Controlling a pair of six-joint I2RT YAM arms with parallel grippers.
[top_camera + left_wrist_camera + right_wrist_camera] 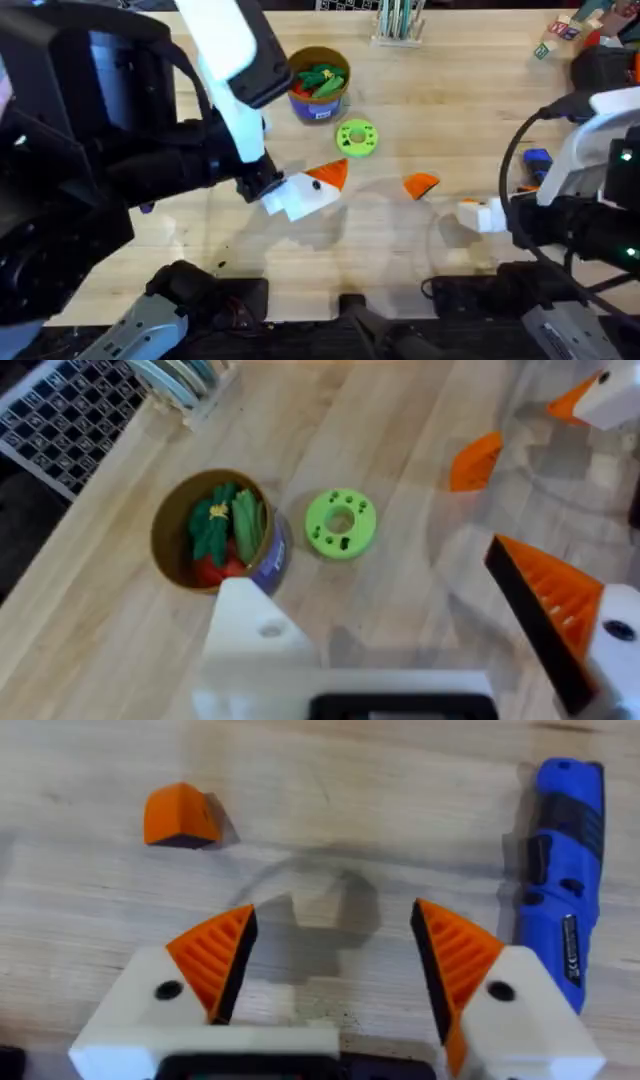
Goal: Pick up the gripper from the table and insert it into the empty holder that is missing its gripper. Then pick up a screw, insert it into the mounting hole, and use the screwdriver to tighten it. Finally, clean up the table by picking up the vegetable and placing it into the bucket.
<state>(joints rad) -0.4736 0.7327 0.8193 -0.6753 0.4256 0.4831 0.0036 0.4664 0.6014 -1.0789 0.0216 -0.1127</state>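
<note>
The loose orange ribbed gripper [421,185] [475,460] [178,815] lies on the wooden table between my two arms. My left gripper [312,190] [370,570] hovers open just left of it. One of its fingers carries an orange pad [555,595]; the other is a bare white holder [250,625] with a mounting hole. My right gripper [480,215] [332,915] stands open over bare wood, right of the wedge, with both pads on. The blue screwdriver [537,165] [565,870] lies beside it. The bucket [318,85] [170,560] holds green and red produce. The screw and the vegetable are out of view.
A lime-green round disc [357,138] [340,522] sits between the bucket and the left gripper. A rack [400,20] stands at the table's back edge, toy blocks [560,30] lie at the back right, and a keyboard [70,410] lies beyond the bucket.
</note>
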